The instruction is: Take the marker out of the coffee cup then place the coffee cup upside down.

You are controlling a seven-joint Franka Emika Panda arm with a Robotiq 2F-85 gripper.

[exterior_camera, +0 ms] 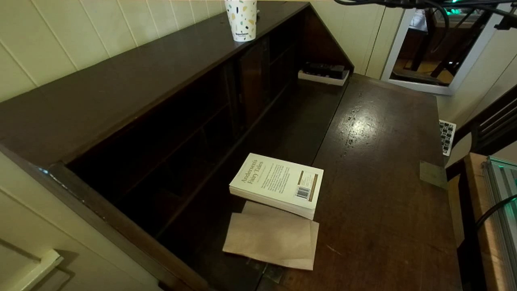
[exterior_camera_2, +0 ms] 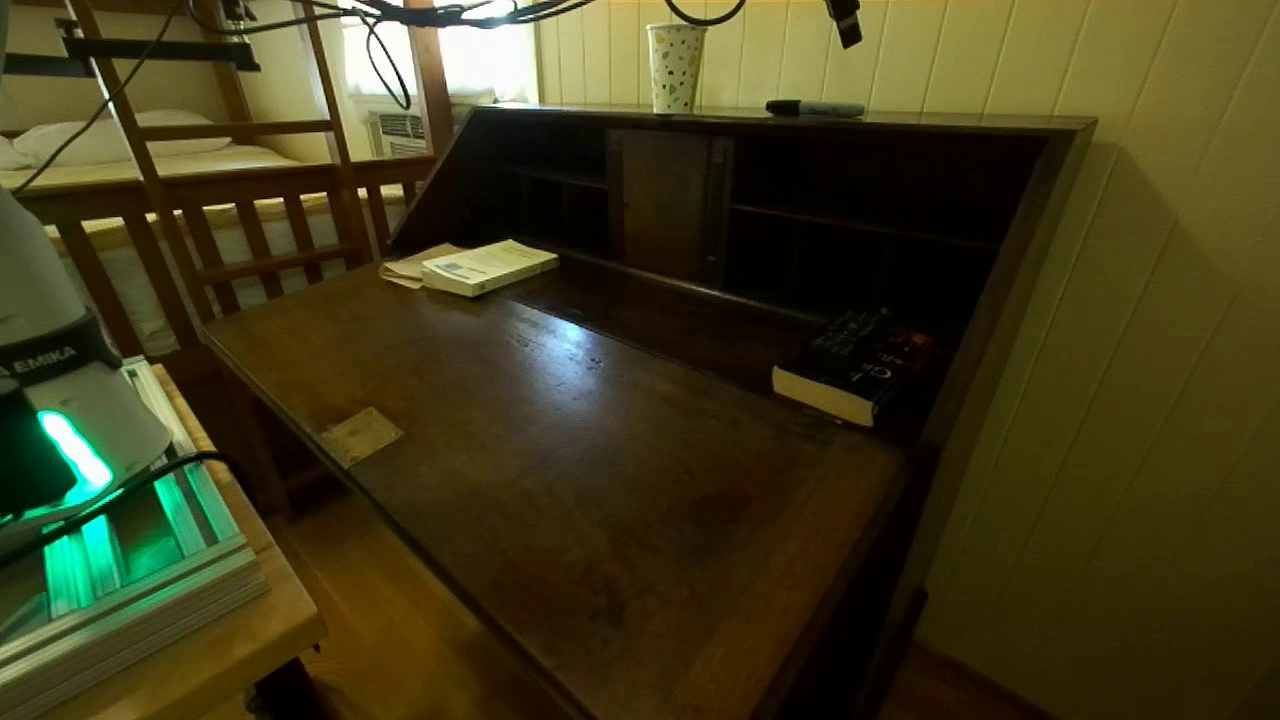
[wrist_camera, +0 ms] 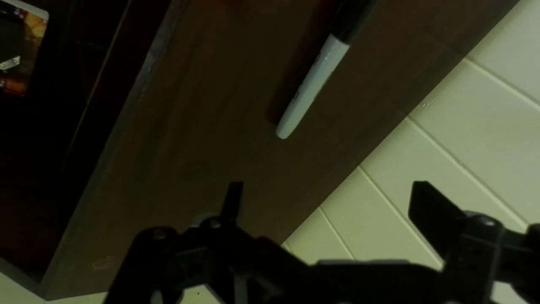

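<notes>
You've got a bright window (exterior_camera_2: 487, 62) at eleven o'clock in an exterior view, bed (exterior_camera_2: 255, 179) at ten, wooden floor (exterior_camera_2: 402, 622) at seven, panelled wall (exterior_camera_2: 1140, 350) at three, dark desk (exterior_camera_2: 590, 455) gleaming centre!

The white tapered coffee cup (exterior_camera: 243, 22), patterned with yellow, green and dark specks, stands upright, narrow base down and wider rim up, near the front edge of the raised dark-wood worktop (exterior_camera: 141, 76). The slender marker (wrist_camera: 325, 67), with a pale grey round barrel and black end, is out of the cup, lying flat apart from it, black end nearer.
</notes>
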